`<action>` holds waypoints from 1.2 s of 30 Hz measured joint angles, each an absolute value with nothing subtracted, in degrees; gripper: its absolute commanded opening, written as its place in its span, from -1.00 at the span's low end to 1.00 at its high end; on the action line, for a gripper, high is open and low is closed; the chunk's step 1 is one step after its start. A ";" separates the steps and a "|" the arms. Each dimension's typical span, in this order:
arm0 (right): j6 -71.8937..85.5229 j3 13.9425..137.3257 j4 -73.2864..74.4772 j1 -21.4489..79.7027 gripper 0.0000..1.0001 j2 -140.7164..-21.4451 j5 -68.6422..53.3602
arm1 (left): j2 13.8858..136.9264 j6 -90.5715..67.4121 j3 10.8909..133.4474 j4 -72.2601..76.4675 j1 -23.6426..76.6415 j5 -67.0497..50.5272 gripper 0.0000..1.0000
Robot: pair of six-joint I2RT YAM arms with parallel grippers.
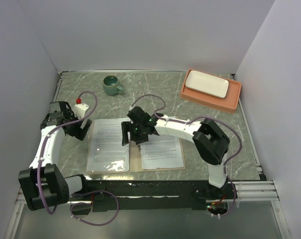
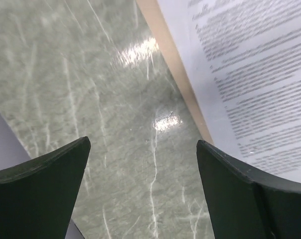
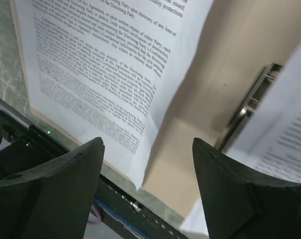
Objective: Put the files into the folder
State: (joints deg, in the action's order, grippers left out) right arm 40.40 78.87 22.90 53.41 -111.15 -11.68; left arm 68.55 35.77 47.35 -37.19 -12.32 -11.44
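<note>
The green marbled table carries everything. On its near half the folder lies open and flat, its tan cardboard showing as a strip between and around the pages.

The files lie on the folder, one sheet on each half. The left sheet fills the left half, and the right sheet covers the right half. From the right wrist, the left sheet's inner edge throws a shadow on the bare cardboard. The other sheet comes in from the right.

The orange tray sits at the far right corner, well apart from the folder, with a white plate lying in it.

The right gripper hangs over the folder's middle (contact with the paper cannot be told). Its fingers are spread wide with nothing between them.

The left gripper is just beside the folder's left edge, over bare table. Its fingers are likewise parted and empty, with the folder's tan border and printed page ahead of it.

A green mug stands at the far side of the table. A small white object with a red top is part of the left arm's wrist. The metal clip shows at the folder's spine.
</note>
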 measured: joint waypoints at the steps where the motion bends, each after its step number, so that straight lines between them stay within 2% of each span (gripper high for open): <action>1: 40.16 78.83 23.81 53.17 0.99 -110.08 -11.44 | 68.23 35.44 48.69 -38.20 -12.32 -12.12 0.89; 9: 41.95 65.93 15.94 45.63 0.99 -96.47 -15.99 | 67.07 30.15 59.81 -44.31 -8.27 -18.13 0.88; 19: 42.59 61.93 7.29 45.69 0.99 -98.13 -17.58 | 72.47 17.47 59.96 -42.26 16.03 -17.58 0.86; 27: 45.82 52.18 2.26 42.70 0.96 -98.10 -15.27 | 79.00 9.19 60.58 -37.43 22.63 -18.20 0.85; 36: 47.72 44.07 -1.43 40.32 0.96 -91.35 -10.96 | 87.96 5.15 64.03 -33.15 29.85 -17.32 0.83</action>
State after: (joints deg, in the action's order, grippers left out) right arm 47.72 44.07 -1.43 40.32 -91.35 -10.96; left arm 87.96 5.15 64.03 -33.15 29.85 -17.32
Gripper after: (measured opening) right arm 0.980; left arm 0.917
